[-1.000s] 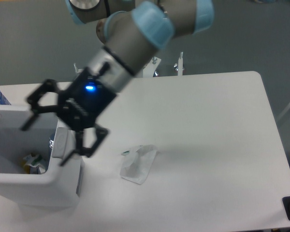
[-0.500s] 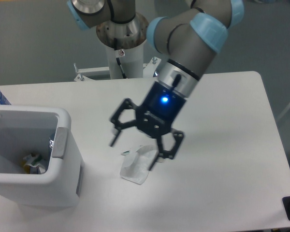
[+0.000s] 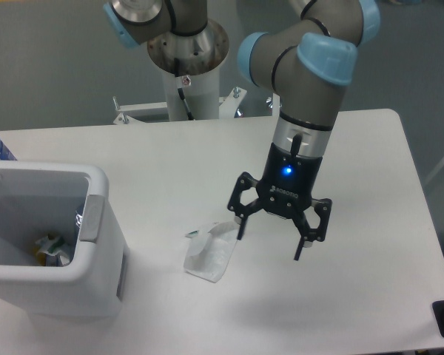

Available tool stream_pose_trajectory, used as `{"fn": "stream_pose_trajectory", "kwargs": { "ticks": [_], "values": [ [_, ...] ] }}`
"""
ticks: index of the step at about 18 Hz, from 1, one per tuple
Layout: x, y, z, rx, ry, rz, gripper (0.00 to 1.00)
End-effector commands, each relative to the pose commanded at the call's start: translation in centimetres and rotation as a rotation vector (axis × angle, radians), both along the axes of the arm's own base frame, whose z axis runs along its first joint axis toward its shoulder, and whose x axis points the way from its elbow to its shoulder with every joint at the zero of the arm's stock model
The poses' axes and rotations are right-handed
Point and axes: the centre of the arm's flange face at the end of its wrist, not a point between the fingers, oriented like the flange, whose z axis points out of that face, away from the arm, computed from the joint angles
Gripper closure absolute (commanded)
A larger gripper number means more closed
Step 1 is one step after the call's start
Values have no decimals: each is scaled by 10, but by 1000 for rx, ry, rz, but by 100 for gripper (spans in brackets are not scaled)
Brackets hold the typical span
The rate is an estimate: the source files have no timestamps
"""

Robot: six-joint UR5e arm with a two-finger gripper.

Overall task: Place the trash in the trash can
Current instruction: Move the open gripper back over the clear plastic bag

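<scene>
We see the claw [image 3: 269, 247] hanging over the counter [image 3: 355, 148] with its 2 fingers [image 3: 305, 242] spread wide and nothing between them. The wrapper [image 3: 209, 251] lies flat on the counter just left of the claw, its small green bit at the upper left edge; the nearer finger tip lines up with the wrapper's right edge in our view, but is well above the counter and does not touch it. The trash can [image 3: 96, 281] stands at the counter's left side, well apart from the claw. Inside it we make out 1 crumpled piece [image 3: 50, 248] with green and yellow marks, too small to identify.
</scene>
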Motion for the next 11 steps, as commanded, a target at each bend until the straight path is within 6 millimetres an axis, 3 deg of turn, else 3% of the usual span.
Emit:
{"fn": "stream_pose_trajectory", "kwargs": {
  "ticks": [2, 5, 11],
  "values": [
    [13, -2, -32, -45, -43, -8, 0],
    [55, 6, -77, -104, -115, -59, 0],
    [107, 28, -133, -192, -193, -127, 0]
  ]
}}
